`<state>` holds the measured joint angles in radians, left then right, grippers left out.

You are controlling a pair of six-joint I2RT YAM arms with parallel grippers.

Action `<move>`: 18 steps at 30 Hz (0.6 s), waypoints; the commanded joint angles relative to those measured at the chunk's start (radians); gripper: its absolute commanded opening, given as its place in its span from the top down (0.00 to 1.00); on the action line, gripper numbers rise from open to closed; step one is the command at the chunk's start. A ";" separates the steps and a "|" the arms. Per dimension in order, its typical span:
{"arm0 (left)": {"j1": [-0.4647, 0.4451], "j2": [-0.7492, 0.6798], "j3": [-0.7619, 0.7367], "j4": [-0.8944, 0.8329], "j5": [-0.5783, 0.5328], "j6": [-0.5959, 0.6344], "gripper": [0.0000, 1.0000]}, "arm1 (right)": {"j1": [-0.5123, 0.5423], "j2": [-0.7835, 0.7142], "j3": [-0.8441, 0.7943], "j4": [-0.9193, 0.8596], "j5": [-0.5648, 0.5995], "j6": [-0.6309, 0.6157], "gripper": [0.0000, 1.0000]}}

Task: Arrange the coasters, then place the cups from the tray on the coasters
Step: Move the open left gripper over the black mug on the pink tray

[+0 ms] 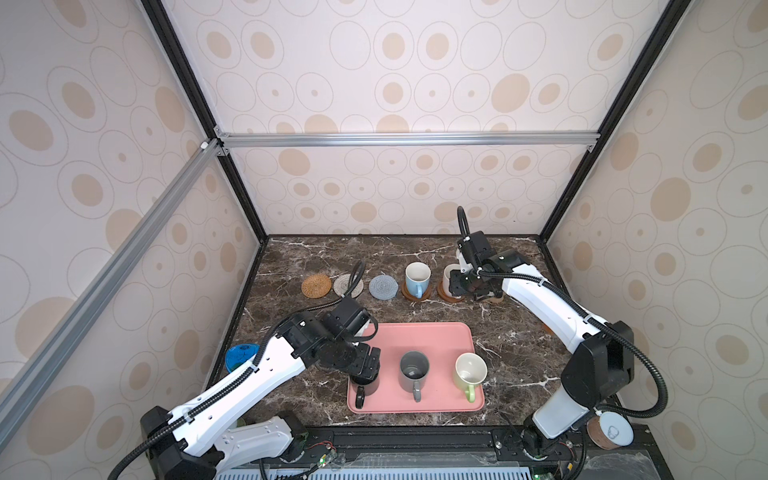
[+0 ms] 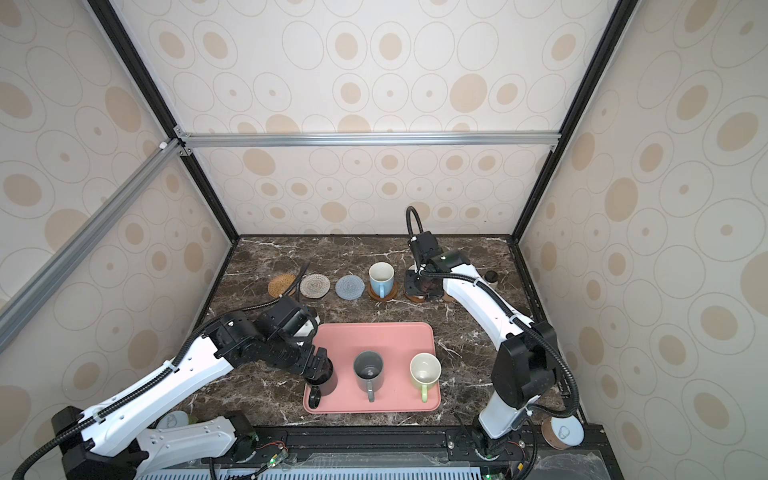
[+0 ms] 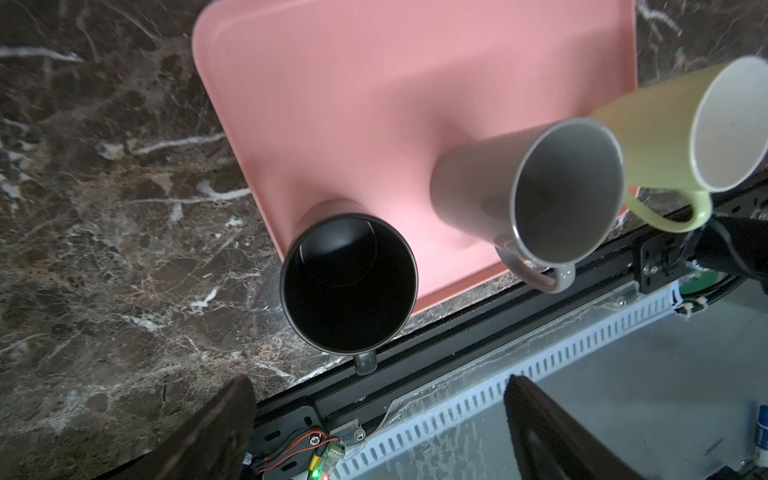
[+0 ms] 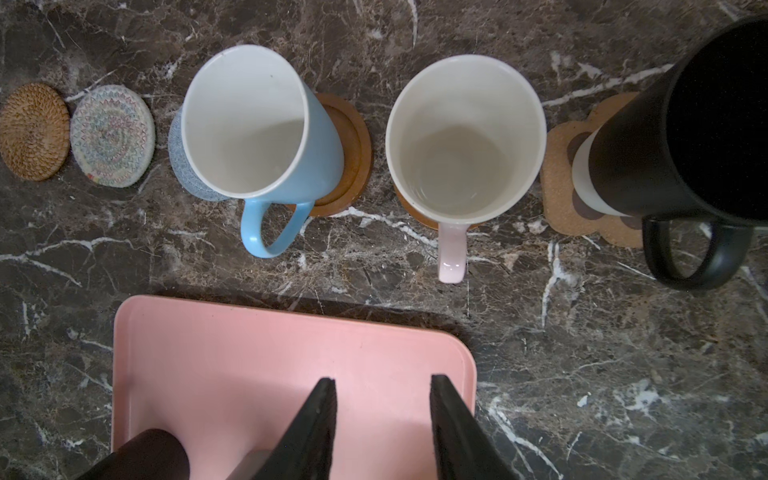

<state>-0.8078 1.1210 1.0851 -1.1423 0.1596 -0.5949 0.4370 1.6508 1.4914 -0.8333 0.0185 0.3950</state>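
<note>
**A:** The left hand (image 3: 380,386) is out over the near left corner of the flat pink rectangular tray (image 1: 419,336), with its fingers spread wide and nothing between them. Right below it is the tall black ceramic mug (image 3: 349,286). It's upright and dark inside, handle toward the front edge.

**B:** And its neighbours on the tray?

**A:** The grey ceramic mug (image 1: 414,370) stands mid-tray. The pale green ceramic mug (image 1: 470,370), white inside, is at the right. Both are upright, handles to the front.

**B:** Back row now, from the left. There's the tan rattan round coaster (image 1: 316,286), the cream woven round coaster (image 1: 343,286) and the grey-blue woven round coaster (image 1: 383,286). All three are bare, flat and side by side on the dark marble table (image 1: 519,353).

**A:** Next along is the light blue ceramic mug (image 4: 249,124), white inside, on a brown wooden disc coaster (image 4: 353,158). Then comes the pale pink ceramic mug (image 4: 465,141), on the second brown wooden disc coaster (image 4: 419,218).

**B:** Last in line is the second black ceramic mug (image 4: 648,158), with a pale band at its foot. It's standing on the brown paw-shaped cork coaster (image 4: 559,208).

**A:** And the right hand (image 4: 384,380)?

**B:** It's at that back row, by the pale pink ceramic mug, fingers parted with a clear gap and gripping nothing.
</note>
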 commanded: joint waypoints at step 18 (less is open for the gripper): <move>-0.054 0.080 -0.152 0.031 0.025 -0.016 0.23 | -0.024 -0.043 -0.054 0.002 0.009 0.009 0.59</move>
<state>-0.8501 1.1946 0.9421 -1.1328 0.1787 -0.6060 0.4221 1.6451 1.4528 -0.8219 0.0189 0.3969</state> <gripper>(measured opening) 0.776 0.408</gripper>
